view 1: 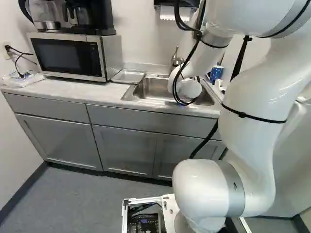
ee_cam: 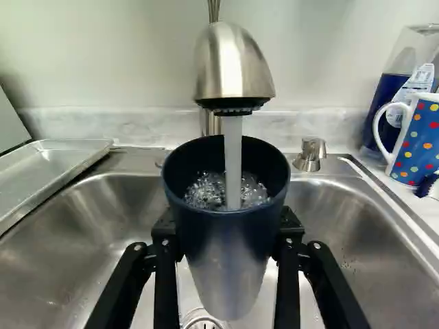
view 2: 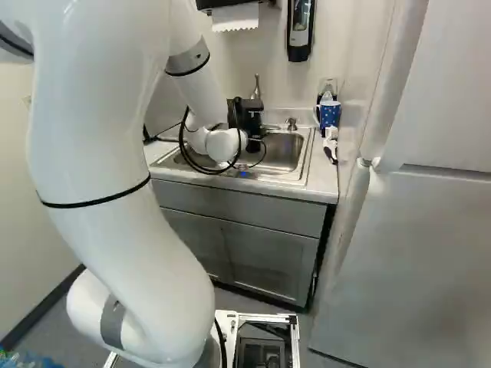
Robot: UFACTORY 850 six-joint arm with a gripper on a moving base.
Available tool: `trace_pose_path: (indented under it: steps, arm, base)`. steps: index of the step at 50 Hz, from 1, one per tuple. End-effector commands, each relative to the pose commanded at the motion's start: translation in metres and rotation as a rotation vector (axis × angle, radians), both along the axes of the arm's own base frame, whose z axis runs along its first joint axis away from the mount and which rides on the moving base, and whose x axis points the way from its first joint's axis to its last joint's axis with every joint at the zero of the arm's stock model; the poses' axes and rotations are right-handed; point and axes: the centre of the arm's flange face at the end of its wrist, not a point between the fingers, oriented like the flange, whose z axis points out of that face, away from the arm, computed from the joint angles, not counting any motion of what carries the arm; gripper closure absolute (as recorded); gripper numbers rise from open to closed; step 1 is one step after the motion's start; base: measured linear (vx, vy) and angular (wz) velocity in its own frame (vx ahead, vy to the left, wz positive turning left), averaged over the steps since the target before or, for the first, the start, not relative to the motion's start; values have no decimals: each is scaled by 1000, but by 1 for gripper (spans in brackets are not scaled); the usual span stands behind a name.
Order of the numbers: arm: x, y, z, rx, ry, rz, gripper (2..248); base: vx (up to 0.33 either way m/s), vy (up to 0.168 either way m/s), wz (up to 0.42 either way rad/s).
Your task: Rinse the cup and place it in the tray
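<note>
Frothily, clear water fills the smooth, tapered cup [ee_cam: 226, 253].

Tray [ee_cam: 55, 164] left of sink [ee_cam: 103, 219] | mug [ee_cam: 417, 144] right | cup [ee_cam: 226, 264] under faucet [ee_cam: 233, 65]

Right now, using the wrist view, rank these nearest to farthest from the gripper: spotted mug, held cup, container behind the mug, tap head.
1. Cup, held in the gripper.
2. Tap head, over the cup.
3. Spotted mug, on the counter beside the sink.
4. Container, behind the mug.
</note>
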Motion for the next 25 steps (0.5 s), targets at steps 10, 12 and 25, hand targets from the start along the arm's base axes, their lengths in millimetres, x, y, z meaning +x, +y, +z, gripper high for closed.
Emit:
trace_pose_path:
  steps: [10, 12, 25]
  arm:
    - [0, 0, 0, 0, 0, 0, 126]
    - [0, 0, 0, 0, 0, 0, 126]
    - [0, 1, 0, 0, 0, 2, 126]
  base:
    - [0, 0, 0]
    - [0, 0, 0]
    - [0, 0, 0]
